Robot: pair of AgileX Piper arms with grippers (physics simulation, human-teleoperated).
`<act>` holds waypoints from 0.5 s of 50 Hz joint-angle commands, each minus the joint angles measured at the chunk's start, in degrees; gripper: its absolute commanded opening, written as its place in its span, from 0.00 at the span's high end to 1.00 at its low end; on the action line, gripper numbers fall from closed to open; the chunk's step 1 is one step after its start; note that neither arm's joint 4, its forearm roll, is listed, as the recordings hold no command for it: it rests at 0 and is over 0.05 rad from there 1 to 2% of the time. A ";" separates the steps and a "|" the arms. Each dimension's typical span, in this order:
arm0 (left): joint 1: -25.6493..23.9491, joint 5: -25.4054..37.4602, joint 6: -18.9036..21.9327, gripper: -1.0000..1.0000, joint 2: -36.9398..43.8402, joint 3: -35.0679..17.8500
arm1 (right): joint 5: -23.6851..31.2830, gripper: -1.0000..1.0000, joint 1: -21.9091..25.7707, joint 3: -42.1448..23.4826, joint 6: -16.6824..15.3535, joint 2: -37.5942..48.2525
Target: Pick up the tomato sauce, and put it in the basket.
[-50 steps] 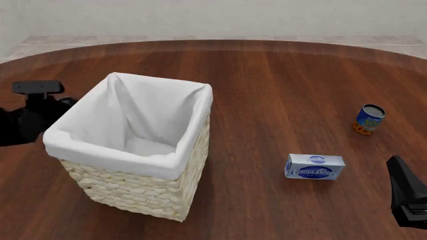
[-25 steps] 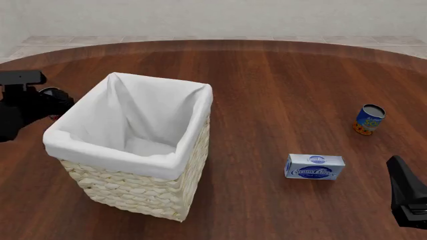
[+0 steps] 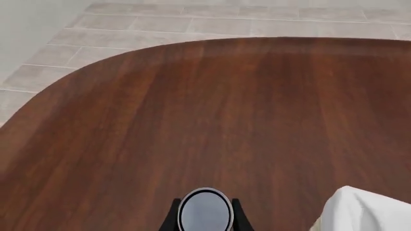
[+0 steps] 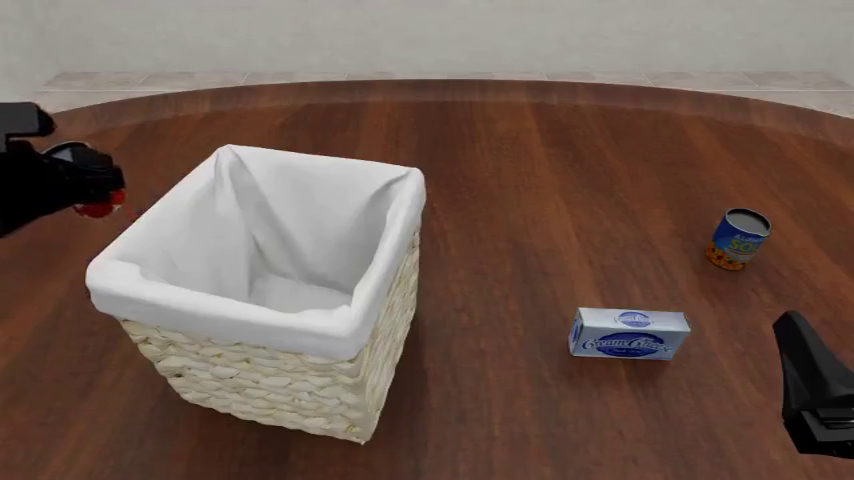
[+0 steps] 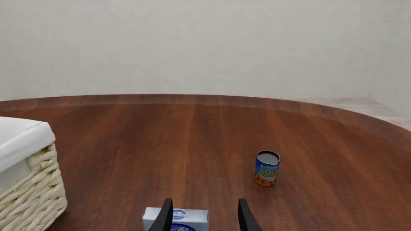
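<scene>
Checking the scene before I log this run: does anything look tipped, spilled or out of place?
Nothing stands out. The basket, blue can and blue-and-white box all sit upright on the table, nothing spilled. The left hand holds the tomato sauce beside the basket.

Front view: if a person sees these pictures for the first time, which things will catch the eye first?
The tall wicker basket with its white cloth liner dominates the left half of the wooden table. At the far left edge, the left gripper holds a small can, the tomato sauce, beside the basket and not yet over it. On the right stand a blue can and, nearer the camera, a blue-and-white box.
</scene>
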 commanded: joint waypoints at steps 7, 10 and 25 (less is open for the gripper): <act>-2.74 6.93 -1.17 1.00 -10.48 -0.95 | -0.01 0.00 0.01 0.00 -0.01 0.00; -2.80 7.67 -1.28 1.00 -11.90 -0.61 | 0.01 0.00 0.00 0.00 0.00 0.00; -5.05 16.88 -3.15 1.00 -21.09 -3.98 | -0.01 0.00 -0.01 0.00 0.00 0.00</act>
